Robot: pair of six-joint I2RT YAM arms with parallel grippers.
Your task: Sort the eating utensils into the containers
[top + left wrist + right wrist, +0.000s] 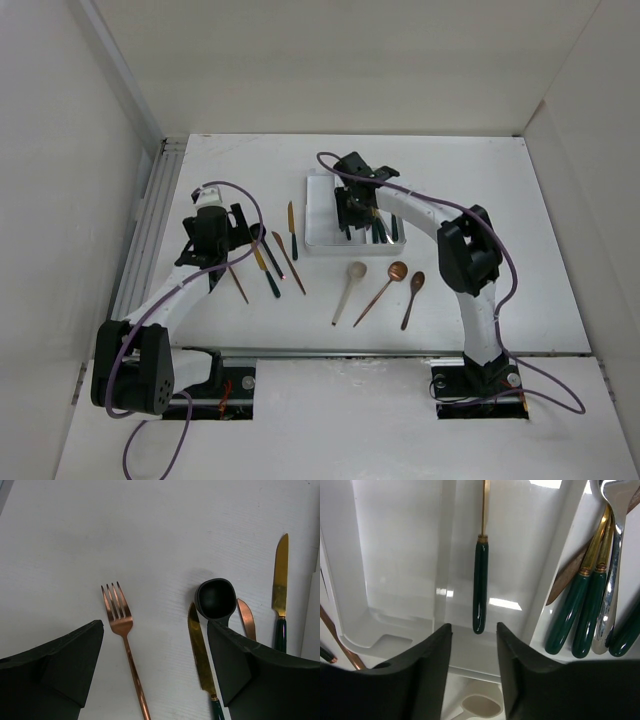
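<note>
The white tray [318, 238] holds the containers side by side. My right gripper [352, 205] [474, 645] hovers over its middle compartment, open with nothing between the fingers. A green-handled utensil [480, 587] lies in that compartment just past the fingertips. Several green-handled utensils [570, 615] fill the right compartment. My left gripper [228, 232] [155, 670] is open above the table. A copper fork [122, 630] and a gold knife [200, 652] lie under it. A black spoon [216, 598] sits by its right finger.
A cream spoon [350, 290] and two copper spoons [385, 290] [412, 298] lie in front of the tray. A copper knife [246, 620] and a green-handled gold knife [281, 590] lie right of the black spoon. White walls enclose the table.
</note>
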